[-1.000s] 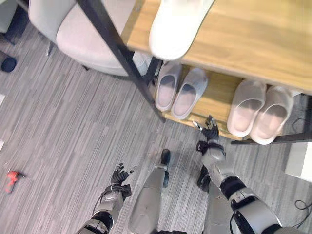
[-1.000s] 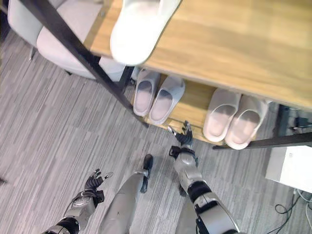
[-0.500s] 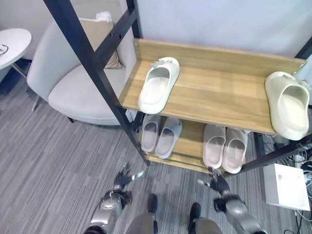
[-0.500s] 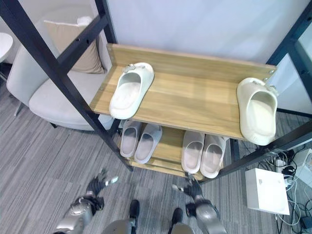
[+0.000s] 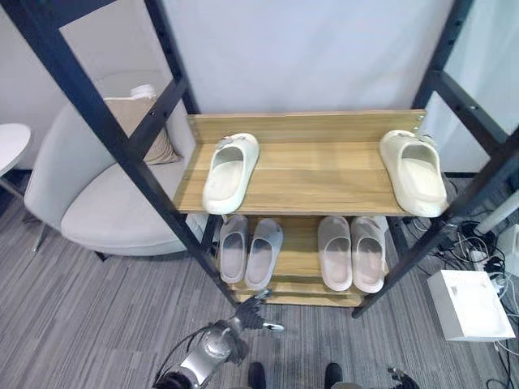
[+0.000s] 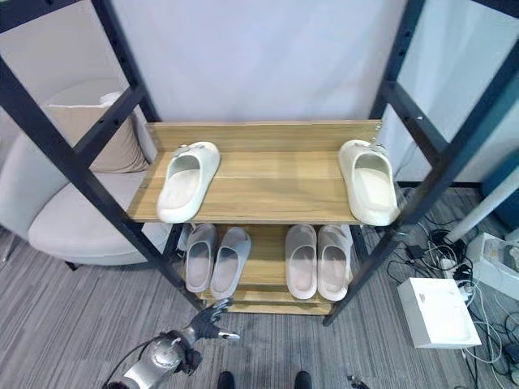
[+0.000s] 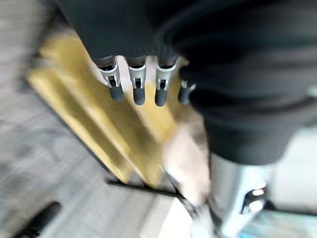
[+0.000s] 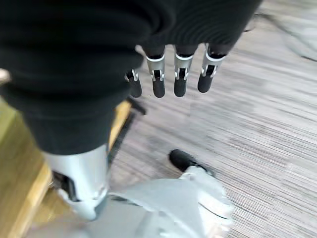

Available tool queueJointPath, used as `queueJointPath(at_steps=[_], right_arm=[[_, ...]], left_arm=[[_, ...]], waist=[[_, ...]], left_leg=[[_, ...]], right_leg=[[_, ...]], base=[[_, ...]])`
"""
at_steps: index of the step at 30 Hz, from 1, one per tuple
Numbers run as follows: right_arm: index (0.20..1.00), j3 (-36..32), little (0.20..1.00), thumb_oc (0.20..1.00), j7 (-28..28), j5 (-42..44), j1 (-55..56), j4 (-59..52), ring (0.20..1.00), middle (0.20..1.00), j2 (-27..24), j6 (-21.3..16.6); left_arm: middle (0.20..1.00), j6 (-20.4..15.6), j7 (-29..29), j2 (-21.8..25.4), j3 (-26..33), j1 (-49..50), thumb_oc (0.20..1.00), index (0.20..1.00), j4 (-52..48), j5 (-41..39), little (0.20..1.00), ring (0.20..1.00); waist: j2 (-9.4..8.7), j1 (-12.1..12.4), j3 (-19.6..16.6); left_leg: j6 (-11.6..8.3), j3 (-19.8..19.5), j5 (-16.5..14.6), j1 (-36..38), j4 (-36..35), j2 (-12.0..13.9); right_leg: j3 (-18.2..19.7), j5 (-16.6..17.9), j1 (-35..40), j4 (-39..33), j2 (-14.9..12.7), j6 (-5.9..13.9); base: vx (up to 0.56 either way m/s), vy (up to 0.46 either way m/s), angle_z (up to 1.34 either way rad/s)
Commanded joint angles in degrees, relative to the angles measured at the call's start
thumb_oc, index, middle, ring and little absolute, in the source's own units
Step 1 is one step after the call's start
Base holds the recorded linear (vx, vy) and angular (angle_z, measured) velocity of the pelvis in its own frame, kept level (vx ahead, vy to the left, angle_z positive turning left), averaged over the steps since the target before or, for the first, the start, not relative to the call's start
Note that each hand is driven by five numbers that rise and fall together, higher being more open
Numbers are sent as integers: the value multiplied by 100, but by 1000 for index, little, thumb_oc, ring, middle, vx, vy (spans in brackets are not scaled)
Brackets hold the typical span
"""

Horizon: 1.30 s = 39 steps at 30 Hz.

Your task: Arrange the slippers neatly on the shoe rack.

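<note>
A shoe rack (image 5: 302, 180) with a black frame and two wooden shelves is seen from above, standing against a pale wall. On the upper shelf two cream slippers lie well apart: the left cream slipper (image 5: 229, 171) is set near the left edge, slightly tilted, and the right cream slipper (image 5: 413, 171) is set at the right edge. On the lower shelf a grey pair of slippers (image 5: 249, 250) is placed on the left and a pinkish pair of slippers (image 5: 351, 252) on the right, each pair side by side and touching.

The left hand (image 5: 241, 316) is held low above the grey carpeted floor (image 5: 81, 316), just near of the rack's left leg, with fingers extended and nothing gripped. The right hand (image 8: 173, 74) is seen from its wrist with fingers straight and empty, above the floor.

A grey armchair (image 5: 89, 194) with a beige cushion (image 5: 142, 126) is seen left of the rack, and a white box (image 5: 470, 304) on the floor to the right.
</note>
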Motion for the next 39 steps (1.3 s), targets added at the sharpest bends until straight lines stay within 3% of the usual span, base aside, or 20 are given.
queueJointPath(at_steps=[1,4,8,9,11,12,13,16,19,20,22,23,24,27,28,32,39], right_arm=[[1000,-51,1000,1000,-118,36,-290,86,1000,1000,-130,-51],[1000,-93,1000,1000,-126,9,-337,208,1000,1000,-177,-80],[1000,-130,1000,1000,-72,-75,-297,227,1000,1000,-250,-89],[1000,-160,1000,1000,-23,-116,-255,219,1000,1000,-299,-82],[1000,-143,1000,1000,-63,-175,-237,140,1000,1000,-258,-72],[1000,-119,1000,1000,2,-237,-134,51,1000,1000,-243,-71],[1000,-117,1000,1000,2,-238,-134,47,1000,1000,-242,-69],[1000,-80,1000,1000,92,-285,11,-76,1000,1000,-188,-73],[1000,-64,1000,1000,126,-262,99,-109,1000,1000,-117,-68],[1000,-64,1000,1000,139,-172,175,-169,1000,1000,-37,-79],[1000,-61,1000,1000,122,-53,196,-209,1000,1000,26,-100],[1000,-61,1000,1000,122,-52,193,-209,1000,1000,23,-100],[1000,-78,1000,1000,100,21,194,-240,1000,1000,35,-120],[1000,-71,1000,1000,79,39,209,-238,1000,1000,41,-136],[1000,-89,1000,1000,62,63,215,-209,1000,1000,48,-151],[1000,-59,1000,1000,17,84,166,-198,1000,1000,47,-163],[1000,-26,1000,1000,33,61,190,-225,1000,1000,12,-211]], left_arm=[[1000,-295,-327,25,-169,-723,1000,1000,-675,285,1000,1000],[1000,-435,-790,381,-682,-1409,1000,1000,-2032,-22,1000,1000],[1000,-483,-1110,750,-754,-1970,1000,1000,-3228,-587,1000,1000],[1000,-479,-1285,972,-647,-2170,1000,1000,-3892,-1168,1000,1000],[1000,-452,-1338,1133,-553,-2310,1000,1000,-4288,-1469,1000,1000],[1000,-412,-1472,1279,-407,-2397,1000,1000,-4704,-2104,1000,1000],[1000,-401,-1475,1291,-400,-2393,1000,1000,-4720,-2116,1000,1000],[1000,-457,-1507,1225,164,-2443,1000,1000,-5312,-3185,1000,1000],[1000,-591,-1226,1088,457,-2325,1000,1000,-5336,-3241,1000,1000],[1000,-843,-613,1027,921,-2406,1000,1000,-5173,-2778,1000,1000],[1000,-991,107,1003,1422,-2628,1000,1000,-4842,-1959,1000,1000],[1000,-991,114,999,1421,-2631,1000,1000,-4839,-1951,1000,1000],[1000,-1060,677,1128,1786,-2827,1000,1000,-4519,-1085,1000,1000],[1000,-1079,1042,1172,2075,-2866,1000,1000,-4359,-636,1000,1000],[1000,-1002,1406,1383,2203,-2993,1000,1000,-4053,152,1000,1000],[1000,-872,1856,1746,2333,-3183,1000,1000,-3751,1001,1000,1000],[1000,-672,2051,2554,2291,-3505,1000,1000,-3350,2154,1000,1000]], waist=[[-24,-37,131],[6,-105,103],[32,-149,79],[43,-158,60],[48,-167,58],[62,-163,37],[61,-166,39],[72,-135,24],[69,-127,16],[58,-109,16],[51,-119,17],[53,-120,22],[61,-139,13],[64,-161,31],[64,-183,28],[84,-203,13],[100,-218,0]], left_leg=[[-276,39,-305,127,-1,71],[-273,87,-332,132,-1,81],[-284,94,-346,156,-1,91],[-292,93,-352,164,-1,98],[-302,94,-350,165,-1,102],[-308,89,-344,174,-1,105],[-308,89,-344,175,-1,105],[-336,72,-319,183,-1,110],[-347,56,-316,191,-1,115],[-356,52,-309,196,-1,126],[-364,57,-305,205,-1,137],[-365,56,-305,208,-1,138],[-370,82,-309,217,-1,150],[-367,114,-318,234,-1,157],[-367,145,-331,244,-1,171],[-368,164,-339,258,-1,177],[-391,188,-358,283,-1,195]], right_leg=[[-121,-121,69,5,-271,426],[-67,-129,38,5,-264,439],[-60,-153,56,5,-257,442],[-71,-158,70,5,-255,447],[-80,-163,77,5,-253,448],[-84,-172,91,5,-249,448],[-84,-172,91,5,-249,448],[-107,-190,116,5,-236,430],[-121,-208,135,5,-221,413],[-125,-235,162,5,-205,397],[-125,-242,172,5,-197,384],[-126,-242,175,5,-196,384],[-98,-252,168,5,-193,378],[-64,-250,168,5,-188,374],[-40,-247,165,5,-184,379],[10,-243,152,5,-176,375],[37,-262,150,5,-147,372]], base=[[-17,-3,-5],[-1,-10,-16],[3,-4,-4],[0,0,0],[0,0,0],[0,0,0],[0,0,0],[-7,-22,1],[-4,-24,1],[-4,-34,0],[1,-25,0],[0,0,0],[0,0,0],[0,0,0],[0,0,0],[5,-1,-1],[14,-12,-4]])
